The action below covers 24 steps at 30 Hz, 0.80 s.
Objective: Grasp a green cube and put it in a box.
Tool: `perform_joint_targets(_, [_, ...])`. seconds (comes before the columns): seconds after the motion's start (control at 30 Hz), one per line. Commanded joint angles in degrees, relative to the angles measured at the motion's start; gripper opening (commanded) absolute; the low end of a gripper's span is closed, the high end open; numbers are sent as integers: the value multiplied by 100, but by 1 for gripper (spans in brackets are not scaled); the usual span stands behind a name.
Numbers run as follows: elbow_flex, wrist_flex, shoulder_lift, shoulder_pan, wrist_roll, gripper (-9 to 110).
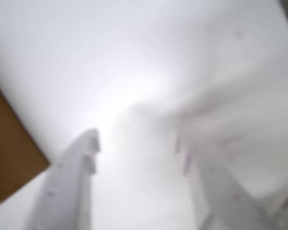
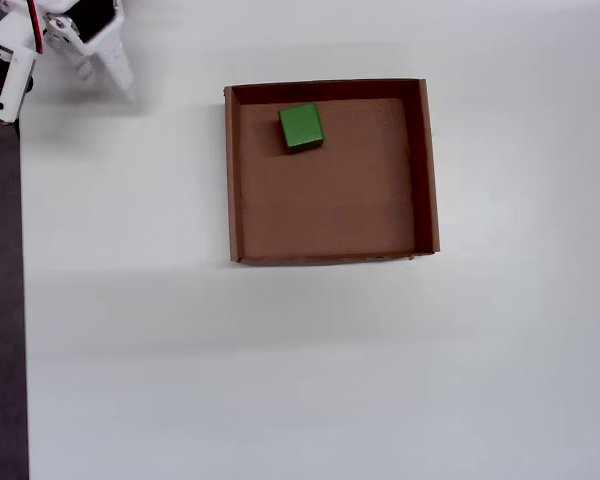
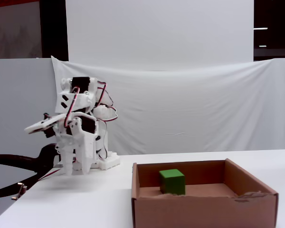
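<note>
Green cube already resting in the box, arm folded back near its base.

The green cube [image 2: 301, 127] sits on the floor of the cardboard box [image 2: 428, 170], near one wall, so the placing looks done; the gripper [image 1: 137, 148] hangs released and empty, jaws spread over bare white tabletop [image 2: 280, 370], well apart from the box; a black clamp [image 3: 23, 166] by the arm's base and a white backdrop cloth [image 3: 194, 109] obstruct nothing.

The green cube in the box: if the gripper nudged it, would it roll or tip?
The green cube sits flat on the box floor, so it would probably slide, not roll. Its matte faces suggest decent grip. It looks solid, likely rigid.
</note>
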<state>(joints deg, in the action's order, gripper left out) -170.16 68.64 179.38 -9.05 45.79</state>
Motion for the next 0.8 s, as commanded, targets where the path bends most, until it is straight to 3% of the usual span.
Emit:
perform_joint_targets(0.0, [-9,123,308,-88,-53,21])
perform_joint_targets(0.77, [-9,123,308,-18,-62,21])
